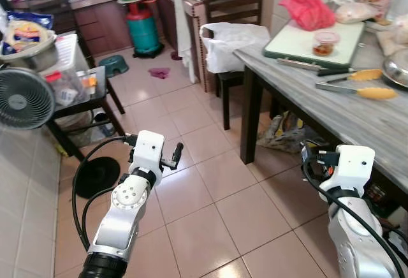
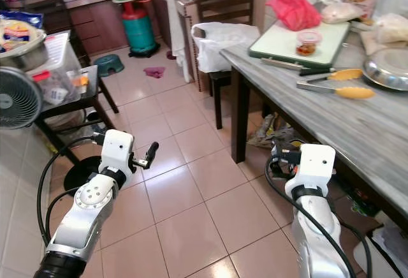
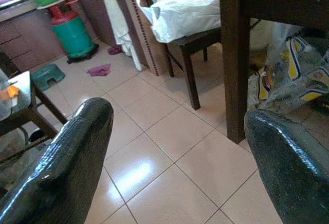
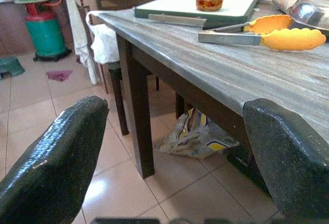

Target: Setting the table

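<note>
The robot stands on the tiled floor short of the grey surface point(image 1: 357, 115), which runs along the right of the head views. On it, toward the upper right, lie a green-edged cutting board point(image 1: 315, 41) with a small lidded jar point(image 1: 326, 43) on top, a knife point(image 1: 299, 64) just in front of the board, a pair of yellow-handled tongs point(image 1: 357, 90) nearer the robot, a steel lid point(image 1: 398, 67) at the right edge, and a red bag point(image 1: 307, 7) behind the board. The left gripper point(image 3: 169, 147) hangs over open floor at lower centre-left of the head view, its fingers spread wide and holding nothing. The right gripper point(image 4: 175, 147) sits low at lower right, just beside the surface's near edge and a little above its top, likewise spread and empty. Nothing for the table setting is in hand yet. The chief hazard, in my judgement, is the right arm: lowered from where it is, its wrist could catch the lip of the surface and jolt the tongs or the knife toward the edge. A forward step risks the dark table leg point(image 1: 248, 122) and the crumpled bag point(image 1: 287, 131) on the floor beneath, which could snag a foot. A chair point(image 1: 233, 32) carrying a white plastic bag point(image 1: 231, 42) stands at the far end of the surface, and a fan point(image 1: 24, 98) and a cluttered side table point(image 1: 89, 96) crowd the left of the frame, leaving little room for the left arm to swing. The jar looks light and could tip if the board is nudged.
</note>
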`<state>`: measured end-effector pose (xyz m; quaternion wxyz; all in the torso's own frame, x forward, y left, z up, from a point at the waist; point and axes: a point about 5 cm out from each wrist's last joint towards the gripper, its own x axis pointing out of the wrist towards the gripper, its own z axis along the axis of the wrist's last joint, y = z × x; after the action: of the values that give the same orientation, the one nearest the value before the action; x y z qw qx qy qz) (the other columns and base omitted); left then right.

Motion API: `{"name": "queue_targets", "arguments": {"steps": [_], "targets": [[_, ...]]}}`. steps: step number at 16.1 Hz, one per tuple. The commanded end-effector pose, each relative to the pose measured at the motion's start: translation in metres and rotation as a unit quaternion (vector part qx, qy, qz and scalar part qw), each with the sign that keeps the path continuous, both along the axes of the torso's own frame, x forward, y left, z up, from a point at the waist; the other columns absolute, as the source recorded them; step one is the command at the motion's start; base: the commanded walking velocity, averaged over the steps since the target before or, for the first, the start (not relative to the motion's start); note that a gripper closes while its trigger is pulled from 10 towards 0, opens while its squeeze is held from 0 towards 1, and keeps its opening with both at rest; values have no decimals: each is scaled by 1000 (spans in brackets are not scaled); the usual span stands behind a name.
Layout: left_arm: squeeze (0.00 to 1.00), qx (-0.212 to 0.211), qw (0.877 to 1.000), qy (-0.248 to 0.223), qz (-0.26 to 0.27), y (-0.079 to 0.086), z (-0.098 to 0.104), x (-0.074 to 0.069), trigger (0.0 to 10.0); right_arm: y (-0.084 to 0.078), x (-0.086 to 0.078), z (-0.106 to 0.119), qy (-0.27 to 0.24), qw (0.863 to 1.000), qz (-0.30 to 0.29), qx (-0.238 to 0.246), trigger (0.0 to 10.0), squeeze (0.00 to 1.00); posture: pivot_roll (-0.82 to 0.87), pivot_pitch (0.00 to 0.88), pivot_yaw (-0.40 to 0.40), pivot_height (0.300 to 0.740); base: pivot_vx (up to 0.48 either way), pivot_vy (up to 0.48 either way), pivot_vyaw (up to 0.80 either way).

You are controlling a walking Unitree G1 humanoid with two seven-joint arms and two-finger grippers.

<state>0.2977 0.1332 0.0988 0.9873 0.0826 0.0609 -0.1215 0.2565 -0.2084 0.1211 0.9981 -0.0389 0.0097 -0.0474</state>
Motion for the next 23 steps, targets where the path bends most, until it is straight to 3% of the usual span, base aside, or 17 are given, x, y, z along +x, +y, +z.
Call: {"name": "queue_targets", "arguments": {"steps": [1,3,6,7,9,10,11,13,19,23], "targets": [[0,12,1000,0,0,13,-1,-4,10000,11,-1,9,-3,999,39,-17,10000,0,-83,0,138,740,0,0,0],[0,22,1000,1,-10,21,-6,-12,10000,15,-2,14,-6,998,54,-30,10000,0,-62,0,122,740,0,0,0],[0,8,1000,-8,23,28,-2,-15,10000,20,0,13,-8,999,28,-22,10000,0,-28,0,103,740,0,0,0],[0,2,999,-24,35,25,-1,-17,10000,29,-2,10,-26,999,21,20,10000,0,-29,0,106,740,0,0,0],[0,-5,999,-21,45,23,-2,-21,10000,30,-5,5,-20,999,2,26,10000,0,-25,5,88,740,0,0,0],[0,2,999,-35,33,19,2,-25,10000,30,-9,4,-15,998,-4,56,10000,0,-30,0,87,740,0,0,0],[0,15,999,-41,23,17,2,-25,10000,30,-16,4,-23,999,5,35,10000,0,-30,0,88,740,0,0,0],[0,2,999,-29,35,19,0,-21,10000,23,-18,1,-15,999,-6,43,10000,0,-28,0,59,740,0,0,0],[0,-21,997,-29,69,17,1,-22,10000,23,-2,10,-16,999,33,24,10000,0,-15,1,9,740,0,0,-539],[0,-17,997,-27,63,18,1,-25,10000,26,-6,6,-1,998,36,53,10000,0,-14,17,12,740,0,0,-100]]}}
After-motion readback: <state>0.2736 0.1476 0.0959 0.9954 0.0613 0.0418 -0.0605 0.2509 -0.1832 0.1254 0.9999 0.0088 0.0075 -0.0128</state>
